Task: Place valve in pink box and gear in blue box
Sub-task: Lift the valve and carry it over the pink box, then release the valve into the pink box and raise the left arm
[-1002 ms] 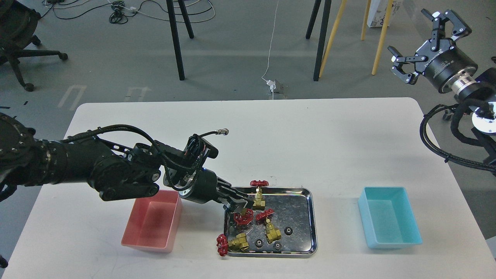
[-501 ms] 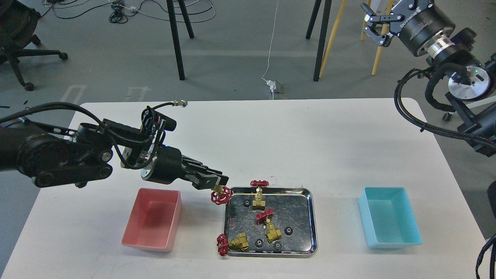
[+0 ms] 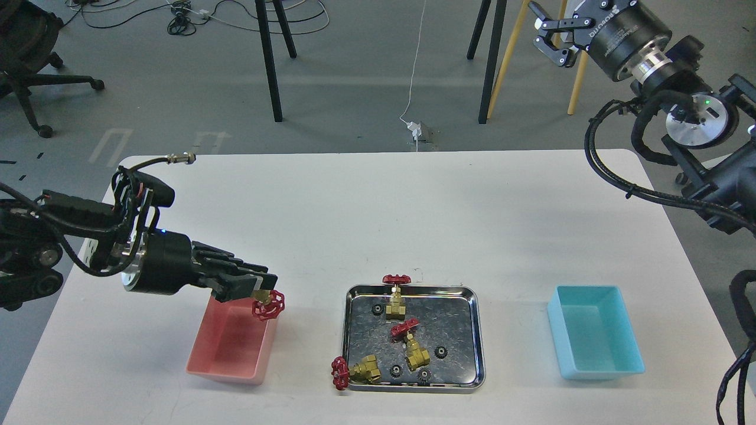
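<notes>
My left gripper (image 3: 264, 290) is shut on a valve (image 3: 267, 304) with a red handwheel and holds it above the right rim of the pink box (image 3: 220, 366). Three more valves lie in or on the steel tray (image 3: 475, 330): one at its top edge (image 3: 395, 294), one in the middle (image 3: 410, 342), one over its lower left corner (image 3: 354, 371). Several small black gears lie in the tray, such as the one at the right (image 3: 440, 352). The blue box (image 3: 593, 336) stands at the right, with nothing in it. My right gripper (image 3: 558, 29) is open, high above the floor beyond the table.
The white table's far edge (image 3: 378, 154) runs behind the tray. Table legs, yellow poles and cables are on the floor beyond. An office chair stands at the far left.
My left gripper lifted a valve out of the tray and carried it left to the pink box's right rim. My right arm rose and swung left, staying open.
</notes>
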{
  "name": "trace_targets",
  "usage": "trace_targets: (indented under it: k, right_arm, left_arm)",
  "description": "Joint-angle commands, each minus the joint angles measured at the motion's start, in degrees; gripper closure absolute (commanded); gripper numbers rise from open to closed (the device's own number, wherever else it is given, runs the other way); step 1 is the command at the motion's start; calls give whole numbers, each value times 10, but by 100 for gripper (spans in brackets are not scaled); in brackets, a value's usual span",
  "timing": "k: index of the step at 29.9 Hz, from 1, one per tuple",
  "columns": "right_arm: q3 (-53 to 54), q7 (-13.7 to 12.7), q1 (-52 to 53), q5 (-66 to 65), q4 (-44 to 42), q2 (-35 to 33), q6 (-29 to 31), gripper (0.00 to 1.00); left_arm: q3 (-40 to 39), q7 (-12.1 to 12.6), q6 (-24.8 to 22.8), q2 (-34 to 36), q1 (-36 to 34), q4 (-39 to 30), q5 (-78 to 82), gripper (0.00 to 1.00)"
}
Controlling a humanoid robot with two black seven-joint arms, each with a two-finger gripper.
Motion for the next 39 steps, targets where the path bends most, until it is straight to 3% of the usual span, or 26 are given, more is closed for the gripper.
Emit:
trace_targets:
  k: [1,7,18,24,27,34,39]
  right_arm:
    - [0,0,-6,0,6,-1,0,1]
    - [1,0,-15,1,6,-5,0,1]
    - [2,1,-26,0,6,-8,0,1]
    - [2,1,-28,0,6,-8,0,1]
    - [0,1,-28,-3,6,-8,0,1]
    - [-87,1,-10,-81,5,-8,0,1]
    - [-165,0,45,-215,29,-8,0,1]
  left_arm:
    - [0,0,3,-6,19,20,12,85]
    - [0,0,11,-33,48,84,16,85]
    - [0,0,27,-70,80,116,25,82]
    - [0,0,30,-70,89,117,25,64]
    - [0,0,30,-69,90,116,29,47]
    - [-19,0,25,-59,88,104,26,41]
    - [-103,0,22,0,86,66,10,39]
